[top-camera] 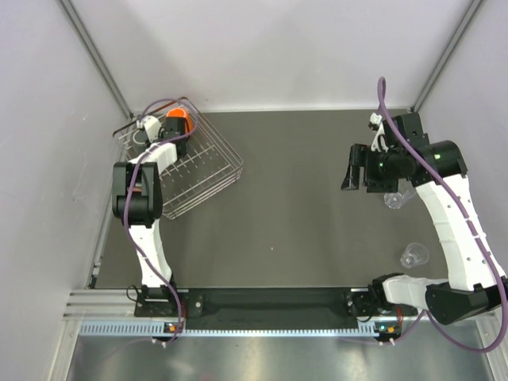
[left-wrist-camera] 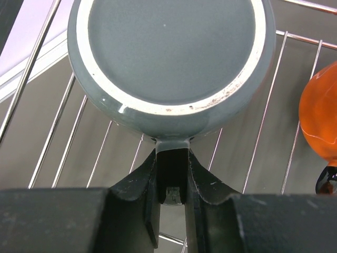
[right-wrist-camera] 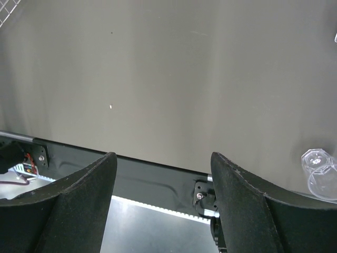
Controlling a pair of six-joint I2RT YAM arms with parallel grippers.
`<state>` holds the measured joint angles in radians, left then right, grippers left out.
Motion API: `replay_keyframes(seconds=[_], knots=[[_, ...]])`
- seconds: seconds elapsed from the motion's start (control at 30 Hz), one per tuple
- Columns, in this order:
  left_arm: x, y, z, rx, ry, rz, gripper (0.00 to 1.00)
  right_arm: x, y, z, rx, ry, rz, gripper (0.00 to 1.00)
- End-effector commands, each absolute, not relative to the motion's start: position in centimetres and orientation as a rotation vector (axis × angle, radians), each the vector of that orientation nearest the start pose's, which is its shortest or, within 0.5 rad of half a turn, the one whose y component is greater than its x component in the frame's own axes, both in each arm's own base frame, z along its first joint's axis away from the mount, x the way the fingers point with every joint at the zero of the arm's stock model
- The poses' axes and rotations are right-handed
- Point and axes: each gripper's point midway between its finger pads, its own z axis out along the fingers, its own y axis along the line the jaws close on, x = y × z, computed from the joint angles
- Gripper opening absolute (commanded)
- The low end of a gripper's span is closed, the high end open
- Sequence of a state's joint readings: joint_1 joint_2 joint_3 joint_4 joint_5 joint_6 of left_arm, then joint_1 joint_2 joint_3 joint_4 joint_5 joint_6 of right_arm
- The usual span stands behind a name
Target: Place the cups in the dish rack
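Left gripper (left-wrist-camera: pixel 171 158) is clenched on the handle of the grey cup (left-wrist-camera: pixel 171 58), over the rack (top-camera: pixel 208 186) and just beside the orange mug (left-wrist-camera: pixel 321 121). I'd seat it fully, clear of the mug, before letting go. Right gripper (right-wrist-camera: pixel 163 158) hangs released near two tumblers (top-camera: pixel 413 255).

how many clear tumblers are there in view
2. One clear see-through tumbler is on the dark table, partly under the right arm; the other is nearer the arm bases by the right edge. More could hide behind the left arm over the silver wire dish rack.
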<state>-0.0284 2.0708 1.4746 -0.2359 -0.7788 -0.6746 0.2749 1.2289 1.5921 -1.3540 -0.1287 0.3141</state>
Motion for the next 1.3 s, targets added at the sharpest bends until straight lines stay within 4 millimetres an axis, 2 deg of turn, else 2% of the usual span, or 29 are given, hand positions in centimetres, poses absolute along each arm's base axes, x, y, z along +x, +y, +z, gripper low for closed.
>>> replay_keyframes(seconds=[0.0,0.43,0.5,0.53,0.83,0.97,1.03,1.17,1.27], knots=[[52.7,10.2,11.1,-1.07,1.75,0.508,0.0,22.6,10.1,29.1,-0.029,2.548,0.386,0.72],[53.4,11.1,12.6,-1.127,1.686,0.494,0.0,22.6,9.9,29.2,-0.02,2.549,0.387,0.72],[53.5,11.1,12.4,-1.132,1.686,0.498,0.0,22.6,10.0,29.1,-0.021,2.55,0.388,0.72],[53.3,12.4,12.4,-1.156,1.672,0.511,0.0,22.7,10.0,29.2,-0.019,2.55,0.39,0.72],[53.8,13.6,11.5,-1.186,1.678,0.508,0.0,22.7,9.8,29.1,-0.011,2.554,0.386,0.72],[53.9,13.4,10.9,-1.184,1.696,0.505,0.0,22.7,9.9,29.1,-0.012,2.556,0.391,0.72],[53.8,13.5,10.7,-1.185,1.7,0.514,0.03,22.8,9.9,29.1,-0.01,2.556,0.39,0.72],[53.6,13.4,10.4,-1.187,1.713,0.515,0.21,22.9,9.9,29.2,-0.008,2.554,0.39,0.72],[53.3,13.2,9.7,-1.195,1.727,0.507,0.29,23.0,10.0,29.3,-0.009,2.556,0.392,0.72]])
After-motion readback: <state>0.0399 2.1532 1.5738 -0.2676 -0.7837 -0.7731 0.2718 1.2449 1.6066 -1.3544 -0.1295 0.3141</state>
